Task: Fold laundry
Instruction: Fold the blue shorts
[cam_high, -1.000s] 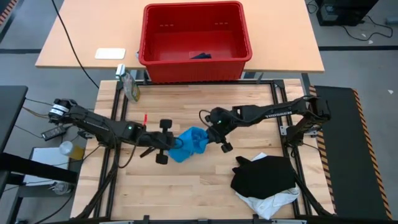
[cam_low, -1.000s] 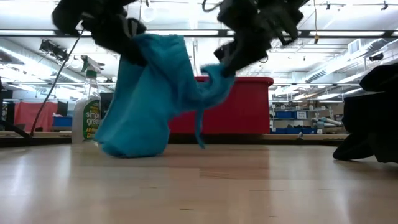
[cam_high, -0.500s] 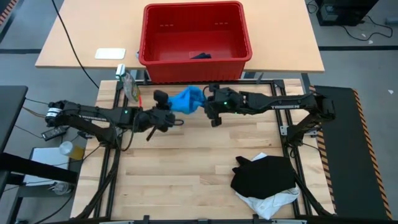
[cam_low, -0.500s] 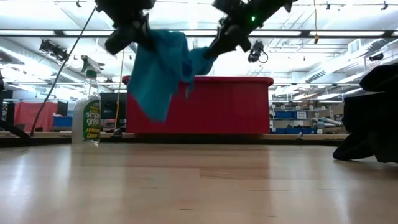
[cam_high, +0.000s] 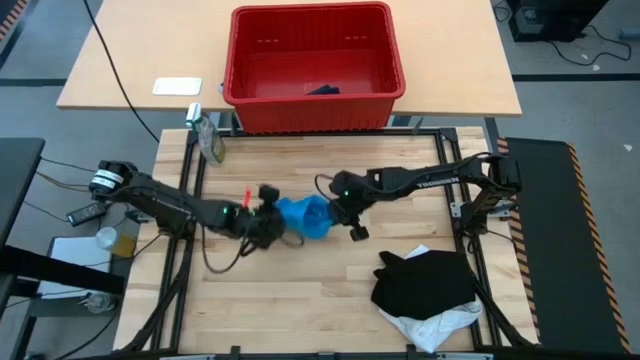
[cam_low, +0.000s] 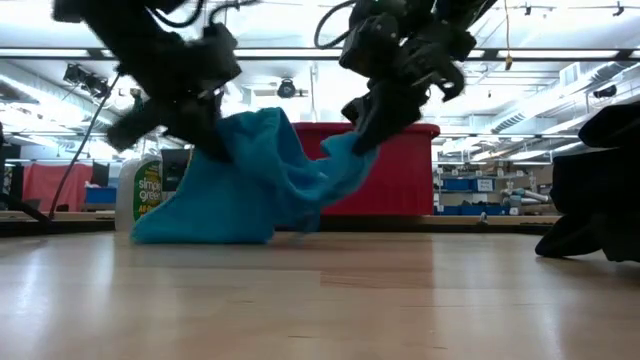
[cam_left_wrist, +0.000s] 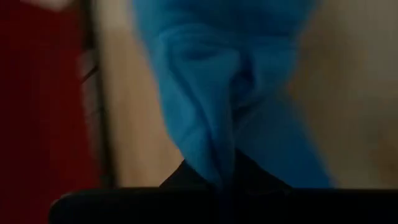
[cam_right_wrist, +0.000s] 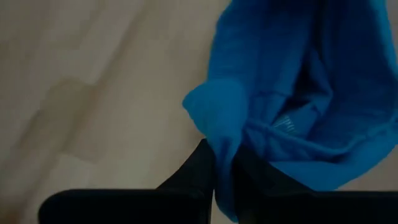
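Grippers both pinching my small bright blue cloth garment (cam_high: 305, 218) | left gripper (cam_high: 272, 222), right gripper (cam_high: 342, 208) at opposite edges | hem on wooden table (cam_high: 300, 290) (bunched).

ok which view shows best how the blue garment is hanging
The low view: the blue garment drapes from both grippers, its bottom on the table. The high view shows only a bunched lump; the wrist views show close folds.

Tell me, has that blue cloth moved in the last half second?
Yes. The blue cloth, pinched by both claws, dropped away from the red basket toward mid-table; its lower edge now rests on the wood.
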